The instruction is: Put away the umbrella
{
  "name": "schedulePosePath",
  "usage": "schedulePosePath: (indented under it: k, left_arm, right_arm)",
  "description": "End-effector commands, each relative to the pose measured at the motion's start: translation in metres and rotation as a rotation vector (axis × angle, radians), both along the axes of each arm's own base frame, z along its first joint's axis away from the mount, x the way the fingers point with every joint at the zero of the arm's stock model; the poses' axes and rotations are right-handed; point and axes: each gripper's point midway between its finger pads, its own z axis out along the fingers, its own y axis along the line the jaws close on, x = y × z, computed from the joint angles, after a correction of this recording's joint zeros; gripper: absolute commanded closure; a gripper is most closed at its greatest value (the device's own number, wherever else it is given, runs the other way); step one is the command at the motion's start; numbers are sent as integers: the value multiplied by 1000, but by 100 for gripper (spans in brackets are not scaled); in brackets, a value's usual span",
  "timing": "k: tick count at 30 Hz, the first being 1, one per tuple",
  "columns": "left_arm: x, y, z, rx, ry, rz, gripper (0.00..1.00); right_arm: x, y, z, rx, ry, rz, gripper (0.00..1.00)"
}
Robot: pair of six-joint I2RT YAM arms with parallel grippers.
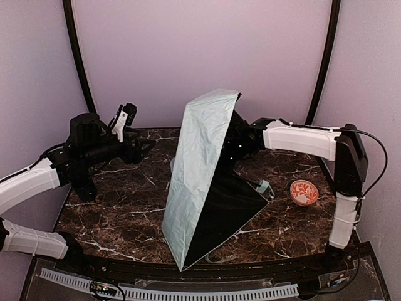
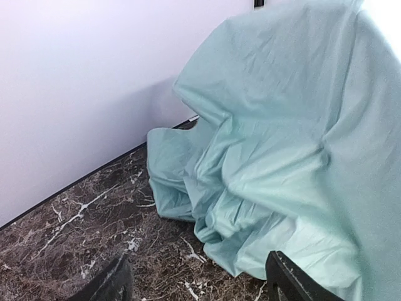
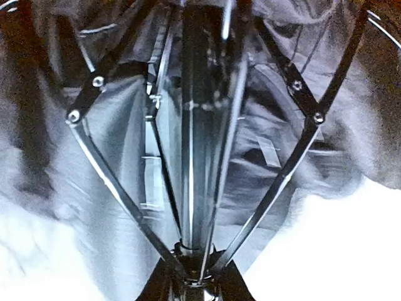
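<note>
Top external view shows a half-open folding umbrella [image 1: 199, 182] with pale mint-green outer fabric and black inner lining. It stands on edge in the middle of the dark brown, white-veined marble surface [image 1: 119, 200], with the mint side to the left and the black lining to the right. Its small mint tie strap [image 1: 263, 187] sticks out low on the right, just above the surface.

The white-and-black right arm [image 1: 301, 139] reaches in from the right, and its wrist disappears behind the black lining. In the right wrist view, the dark right fingers [image 3: 153, 290] are closed around the base of the thin black shaft [image 3: 197, 125]. Metal ribs [image 3: 113, 182] fan out on both sides of the shaft against the lining.

The left gripper [image 1: 145, 148] hangs above the surface to the left of the umbrella, apart from it. In the left wrist view its fingers [image 2: 109, 285] are spread wide with nothing between them. The crumpled mint fabric [image 2: 282, 157] lies ahead, and its lower folds come close to the right-hand fingertip.

A round orange-red object with a white pattern [image 1: 304, 192] lies on the surface to the right of the strap, near the right arm's upright link.
</note>
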Motion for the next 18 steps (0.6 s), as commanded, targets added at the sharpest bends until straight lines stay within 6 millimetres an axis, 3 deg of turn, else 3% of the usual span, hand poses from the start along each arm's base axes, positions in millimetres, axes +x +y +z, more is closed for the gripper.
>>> schedulePosePath:
  k: [1, 5, 9, 11, 14, 16, 18]
  left_arm:
    - [-6, -7, -16, 34, 22, -57, 26]
    - [-18, -22, -28, 69, 69, -166, 28]
    - [-54, -42, -48, 174, 95, -355, 28]
    - [-73, -46, -57, 245, 81, -424, 28]
    - [-96, -49, -60, 312, 35, -496, 28]
    - [-92, -44, -43, 283, -26, -444, 27]
    - [-88, -37, -13, 224, -115, -378, 25]
  right_arm:
    - [-11, 7, -69, -79, 157, 0, 96]
    - [-15, 11, -108, -139, 244, 36, 94]
    - [-15, 15, -105, -86, 310, 61, 94]
    - [-9, 16, -88, -44, 308, 53, 96]
    - [-2, 25, -42, 54, 269, 68, 99]
    - [-3, 34, 1, 176, 243, 116, 100]
    - [-4, 33, 45, 287, 219, 162, 100]
